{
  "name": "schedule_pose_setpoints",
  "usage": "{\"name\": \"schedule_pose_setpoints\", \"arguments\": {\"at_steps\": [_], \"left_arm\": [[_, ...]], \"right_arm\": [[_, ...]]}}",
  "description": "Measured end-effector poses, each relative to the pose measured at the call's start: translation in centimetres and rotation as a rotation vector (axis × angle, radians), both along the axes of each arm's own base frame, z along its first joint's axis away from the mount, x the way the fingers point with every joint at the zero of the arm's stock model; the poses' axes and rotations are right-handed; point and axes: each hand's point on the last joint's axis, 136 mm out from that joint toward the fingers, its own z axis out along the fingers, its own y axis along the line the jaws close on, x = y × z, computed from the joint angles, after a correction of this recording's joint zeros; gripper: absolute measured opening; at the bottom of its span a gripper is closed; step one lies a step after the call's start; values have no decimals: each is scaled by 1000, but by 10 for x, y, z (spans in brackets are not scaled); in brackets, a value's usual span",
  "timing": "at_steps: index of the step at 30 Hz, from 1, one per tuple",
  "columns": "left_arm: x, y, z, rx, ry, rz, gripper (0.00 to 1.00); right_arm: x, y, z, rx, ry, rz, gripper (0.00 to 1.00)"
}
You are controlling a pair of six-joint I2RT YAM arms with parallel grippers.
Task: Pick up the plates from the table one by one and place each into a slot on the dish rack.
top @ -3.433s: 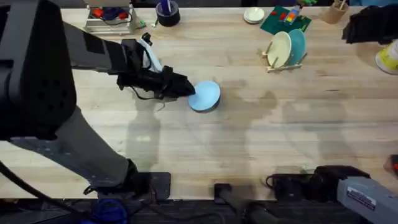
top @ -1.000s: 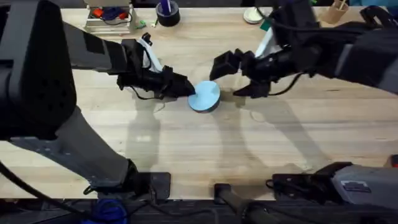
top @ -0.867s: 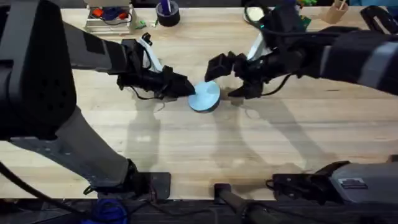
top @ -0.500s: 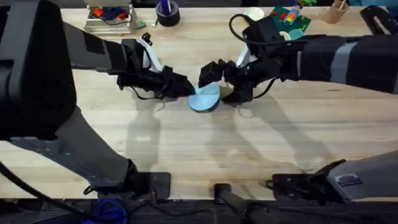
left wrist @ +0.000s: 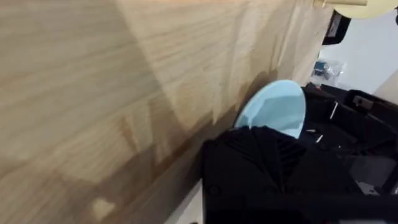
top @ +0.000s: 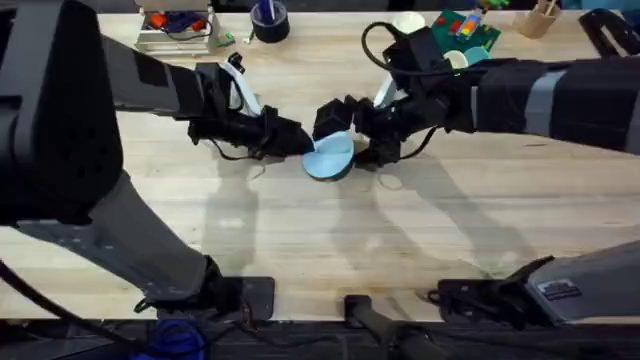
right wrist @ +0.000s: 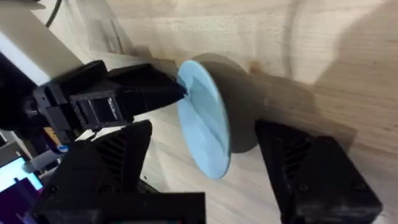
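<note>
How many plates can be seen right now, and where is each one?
At least 3: the pale blue plate mid-table, held by the left gripper, with the right gripper open around it, and a cream and a teal one partly showing in the rack at the back. The right arm covers part of the dish rack area, so others may be hidden.

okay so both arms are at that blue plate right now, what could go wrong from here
The left gripper pinches the pale blue plate by one edge, tilted off the table; that thin hold may slip.

The right gripper stands open around the opposite rim. If it shuts off-centre, or the left lets go first, the plate could drop.

Both grippers sit very close together, so they could bump each other.
</note>
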Motion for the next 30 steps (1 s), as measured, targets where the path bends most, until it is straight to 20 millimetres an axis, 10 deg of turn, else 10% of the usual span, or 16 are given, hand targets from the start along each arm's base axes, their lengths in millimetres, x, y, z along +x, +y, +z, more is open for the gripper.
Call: {"name": "schedule_pose_setpoints", "arguments": {"at_steps": [6, 13, 30], "left_arm": [[0, 0, 0, 0, 0, 0, 42], [0, 0, 0, -1, 0, 0, 42], [0, 1, 0, -8, -2, 1, 41]], "right_arm": [[-2, 3, -3, 1, 6, 8, 868], [-5, 5, -5, 16, 32, 14, 62], [-4, 8, 1, 35, 13, 27, 31]]}}
